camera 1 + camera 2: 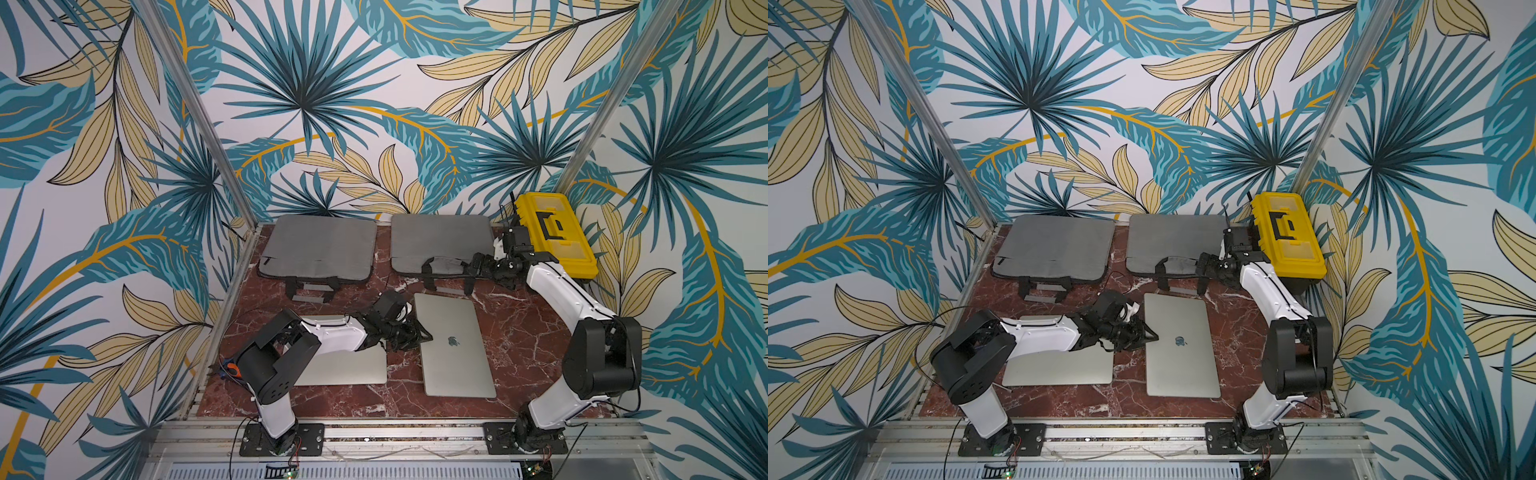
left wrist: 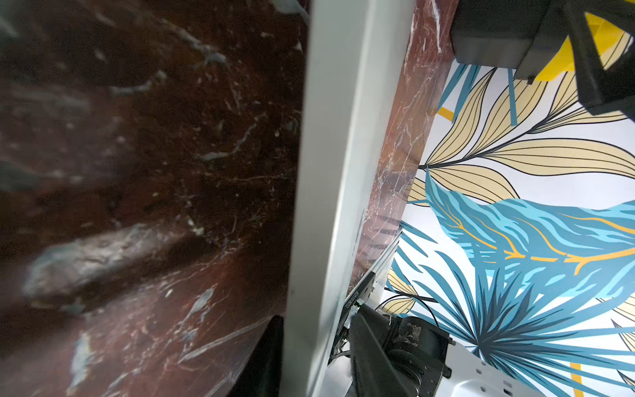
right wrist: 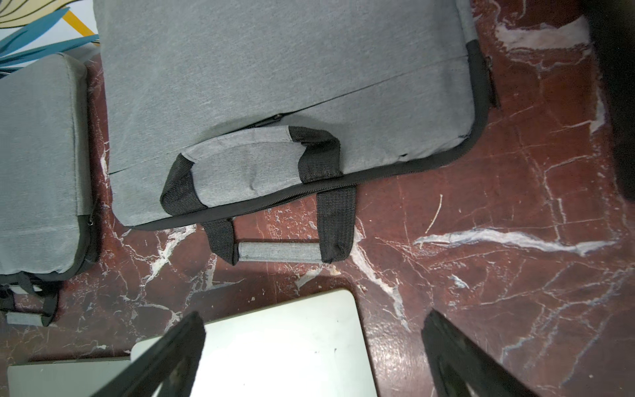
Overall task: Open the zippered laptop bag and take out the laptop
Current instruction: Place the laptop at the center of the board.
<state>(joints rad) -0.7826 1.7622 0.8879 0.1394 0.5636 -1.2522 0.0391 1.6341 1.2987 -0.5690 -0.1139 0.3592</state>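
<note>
Laptop (image 1: 455,345), silver w/ logo up, is closed and tilted on the marble table (image 1: 519,332), its edge by the left gripper raised, outside both bags, in front of the yellow toolbox (image 1: 555,232) and to its left. Right bag (image 1: 440,243), grey, lies just left of the toolbox, btwn it and the left bag (image 1: 318,249). One handle (image 3: 247,168) is flopped back onto the right bag's top. 2nd laptop (image 1: 345,365) sits well apart from the toolbox, beyond the logo laptop, partly under the left arm. Left gripper (image 1: 426,336) is at the logo laptop's edge on the side away from the toolbox. The wrist view shows that edge close up, but can't tell whether the fingers pinch it. Right gripper (image 1: 477,264) hovers nr the toolbox, by the right bag's front corner on the toolbox side, jaws wide apart, holding nothing.
</note>
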